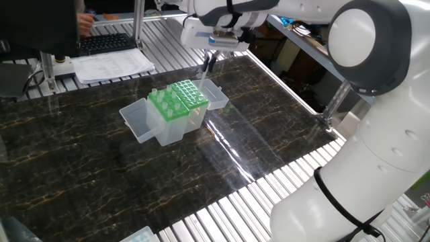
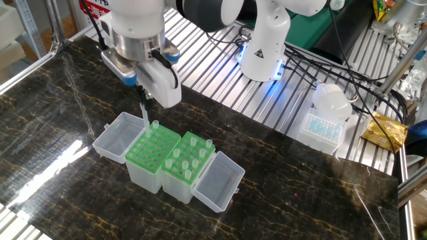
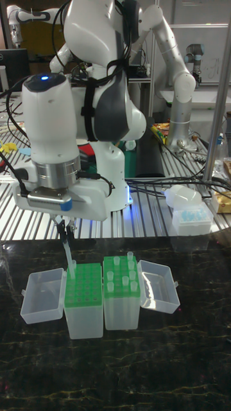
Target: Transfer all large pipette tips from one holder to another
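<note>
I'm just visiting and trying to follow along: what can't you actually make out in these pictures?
- Tool grip: fingertips too small in every view, though a clear tip hangs below.
- Tip count in the fuller rack: too small and translucent in both fixed views.
- Box of blue tips at the table edge: contents blurred.

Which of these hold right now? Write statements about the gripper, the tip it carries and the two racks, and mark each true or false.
1. The gripper holds a pipette tip. True.
2. That tip hangs above the fine-holed rack. True.
3. The rack with the large tips has its lid shut. False: both lids lie open.
4. The two racks stand far apart. False: they sit side by side.
</note>
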You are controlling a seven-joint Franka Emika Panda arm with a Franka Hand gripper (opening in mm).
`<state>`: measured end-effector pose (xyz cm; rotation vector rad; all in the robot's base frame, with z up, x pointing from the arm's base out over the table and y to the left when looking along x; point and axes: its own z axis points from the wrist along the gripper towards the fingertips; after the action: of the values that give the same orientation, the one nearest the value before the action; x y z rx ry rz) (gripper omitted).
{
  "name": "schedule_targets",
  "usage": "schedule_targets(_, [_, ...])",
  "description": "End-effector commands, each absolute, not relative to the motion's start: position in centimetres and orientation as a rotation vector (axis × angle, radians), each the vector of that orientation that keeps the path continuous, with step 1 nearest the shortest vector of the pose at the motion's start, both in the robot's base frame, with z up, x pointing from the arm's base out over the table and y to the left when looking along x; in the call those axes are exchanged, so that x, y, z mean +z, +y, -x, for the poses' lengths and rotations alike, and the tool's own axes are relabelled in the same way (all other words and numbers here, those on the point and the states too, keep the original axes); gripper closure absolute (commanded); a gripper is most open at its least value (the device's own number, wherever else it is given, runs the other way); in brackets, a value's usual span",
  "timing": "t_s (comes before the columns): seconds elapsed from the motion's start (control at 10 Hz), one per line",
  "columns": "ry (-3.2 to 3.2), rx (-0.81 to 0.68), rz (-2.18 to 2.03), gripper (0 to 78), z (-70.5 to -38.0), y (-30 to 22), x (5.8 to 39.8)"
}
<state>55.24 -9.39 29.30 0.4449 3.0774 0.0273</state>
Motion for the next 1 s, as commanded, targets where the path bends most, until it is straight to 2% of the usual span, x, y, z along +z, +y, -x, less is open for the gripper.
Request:
schedule_targets(0.1, [3.052,0.035,-0.423,76.4,-55.27,-9.67,28.08])
schedule_targets(0.6, [3.053,0.052,-0.449,76.4,-55.31,-9.68,27.96])
schedule_targets(0.7, [3.053,0.052,-0.449,0.1,-55.31,-9.68,27.96])
schedule_targets(1.0, [3.053,0.052,-0.449,0.1,-55.31,-9.68,27.96])
